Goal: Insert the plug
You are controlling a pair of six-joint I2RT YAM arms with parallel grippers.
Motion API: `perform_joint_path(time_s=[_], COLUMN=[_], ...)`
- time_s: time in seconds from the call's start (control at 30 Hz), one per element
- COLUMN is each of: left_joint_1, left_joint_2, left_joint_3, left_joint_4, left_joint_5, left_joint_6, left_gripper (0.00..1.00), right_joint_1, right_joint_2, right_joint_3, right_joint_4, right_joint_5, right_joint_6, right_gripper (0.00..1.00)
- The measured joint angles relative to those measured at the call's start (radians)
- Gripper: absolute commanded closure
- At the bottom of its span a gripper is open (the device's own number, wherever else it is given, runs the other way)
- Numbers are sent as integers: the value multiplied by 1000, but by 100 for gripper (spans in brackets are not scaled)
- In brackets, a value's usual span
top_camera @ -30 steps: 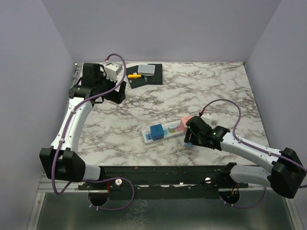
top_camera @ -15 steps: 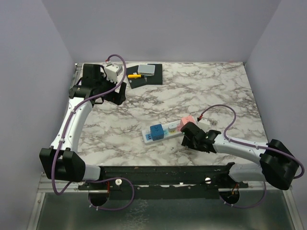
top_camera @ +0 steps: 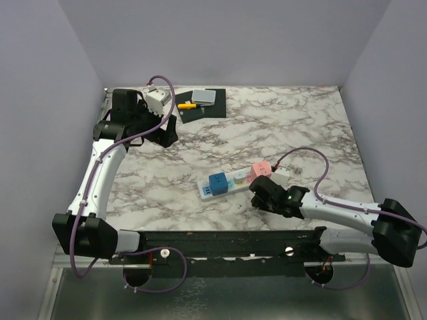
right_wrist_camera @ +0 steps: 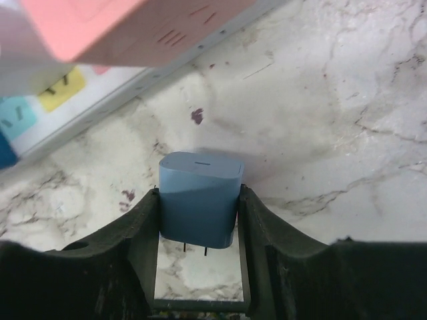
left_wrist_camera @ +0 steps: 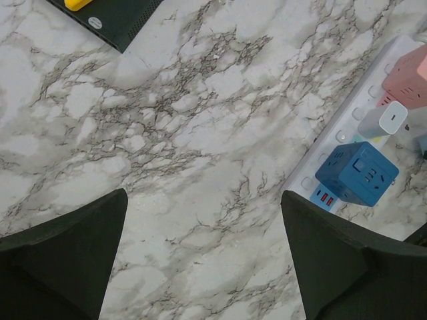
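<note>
A small blue plug point(right_wrist_camera: 199, 200) stands on the marble with its two prongs showing beneath it. My right gripper point(right_wrist_camera: 199, 195) is shut on it, one finger pressed against each side. In the top view the right gripper point(top_camera: 259, 195) hides the plug, just in front of the white power strip point(top_camera: 230, 183). The strip point(right_wrist_camera: 120, 90) carries a pink cube point(top_camera: 260, 169), a blue cube adapter point(top_camera: 215, 184) and a white charger point(left_wrist_camera: 385, 120). My left gripper point(top_camera: 163, 130) hangs open over bare marble at the far left, its fingers point(left_wrist_camera: 67, 240) wide apart and holding nothing.
A black mat point(top_camera: 212, 110) at the back holds a yellow item point(top_camera: 188, 105) and a grey block point(top_camera: 205, 97). The black rail point(top_camera: 233, 240) runs along the near edge. Lilac walls close in the table on three sides.
My right gripper has slid left and nearer along the strip's front side, and its fingers have closed onto the blue plug. The left arm has barely shifted.
</note>
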Motion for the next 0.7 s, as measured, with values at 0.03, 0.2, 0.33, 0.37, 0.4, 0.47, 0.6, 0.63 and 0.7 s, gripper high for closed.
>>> perform_joint_path(time_s=[0.03, 0.2, 0.33, 0.37, 0.4, 0.47, 0.6, 0.63, 0.7], left_joint_1=[0, -2, -7, -10, -10, -12, -20, -24, -31], left_joint_2=[-5, -40, -83, -93, -101, -115, -122, -124, -130], left_joint_3=[0, 0, 1, 2, 4, 7, 8, 7, 0], left_joint_4=[-1, -12, -16, -16, -17, -17, -14, -9, 10], left_joint_5=[11, 60, 103, 115, 127, 153, 202, 219, 241], left_joint_6=[3, 19, 40, 44, 45, 42, 15, -2, -33], left_gripper=[1, 1, 1, 1, 1, 1, 1, 1, 1], right_joint_1=[13, 70, 83, 83, 83, 83, 83, 83, 83], right_joint_2=[-19, -120, -144, -140, -131, -107, -49, -37, -13], right_joint_3=[1, 56, 191, 227, 279, 366, 483, 496, 512], right_joint_4=[-8, -64, -76, -70, -58, -21, 111, 151, 217], right_joint_5=[1, 4, 13, 16, 23, 37, 70, 78, 95], right_joint_6=[1, 14, 10, 8, -1, -18, -43, -47, -49], right_gripper=[74, 74, 72, 72, 72, 72, 73, 73, 73])
